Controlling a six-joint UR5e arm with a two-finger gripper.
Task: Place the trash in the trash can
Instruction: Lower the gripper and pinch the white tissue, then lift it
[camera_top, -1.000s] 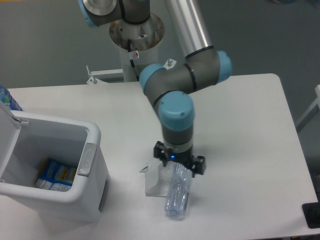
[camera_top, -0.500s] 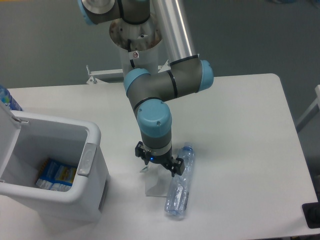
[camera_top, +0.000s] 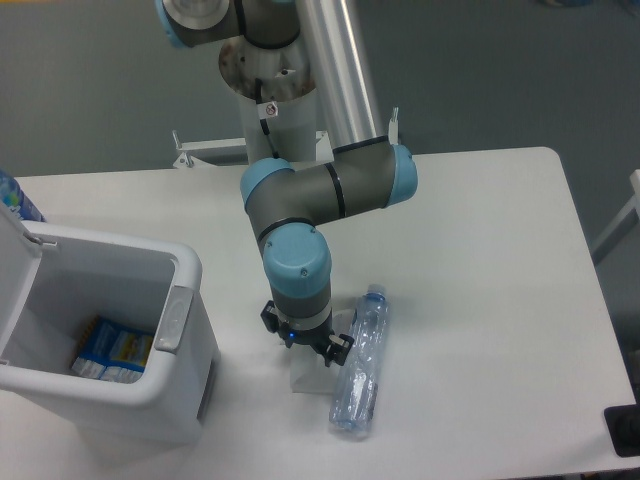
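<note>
Poised low at frame centre, gripper (camera_top: 305, 345) directly over the paper wrapper (camera_top: 312, 374), finger gap impossible to judge; bottle (camera_top: 358, 368) just right, long axis near-vertical in frame; open trash can (camera_top: 175, 320) lower left.

White bin (camera_top: 190, 385), clear bottle (camera_top: 360, 370).

Gripper (camera_top: 306, 338) fingertips hidden under wrist housing, jaw state unreadable, paper wrapper (camera_top: 315, 372) mostly covered by gripper, print too small to read, trash can (camera_top: 175, 395) lid cut off at left edge, blue cartons (camera_top: 112, 352) inside partly hidden by rim
</note>
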